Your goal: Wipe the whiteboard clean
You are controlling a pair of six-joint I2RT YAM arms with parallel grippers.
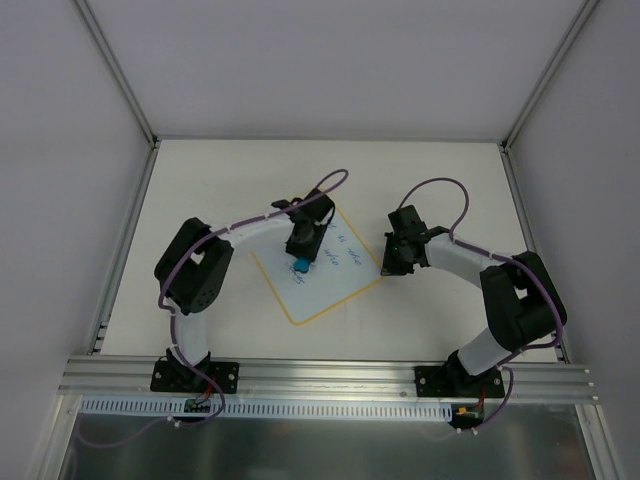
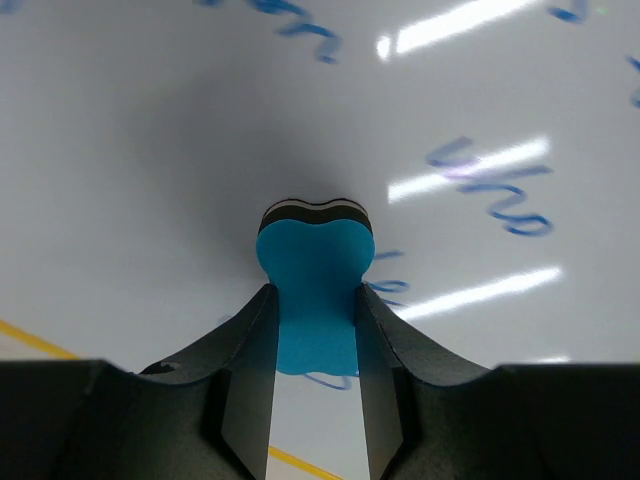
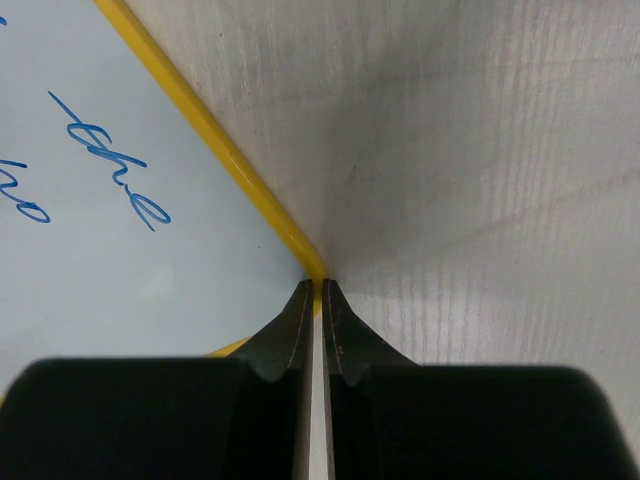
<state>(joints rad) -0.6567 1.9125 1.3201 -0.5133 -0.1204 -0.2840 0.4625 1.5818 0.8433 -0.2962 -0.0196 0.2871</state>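
The thin, stiff, slick whiteboard [image 1: 322, 288] lies flat on the table [image 1: 210, 185] and probably slides easily, so the right gripper [image 3: 322, 290], tips pressed together, braces its yellow corner while the left gripper [image 2: 313, 300] pinches a soft blue eraser [image 2: 313, 255] onto the writing.

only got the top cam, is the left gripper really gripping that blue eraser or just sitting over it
observer: the left wrist cam shows the left gripper clamped on the blue eraser, squeezed so its sides pinch in.
operator: ok, any ink left near it
observer: yes, blue writing reading "who" sits to the right of the eraser in that view, on the whiteboard.
operator: whats the right one doing
observer: the right wrist cam shows the right gripper shut with nothing between its fingers, its tips at the corner of the board's yellow border.
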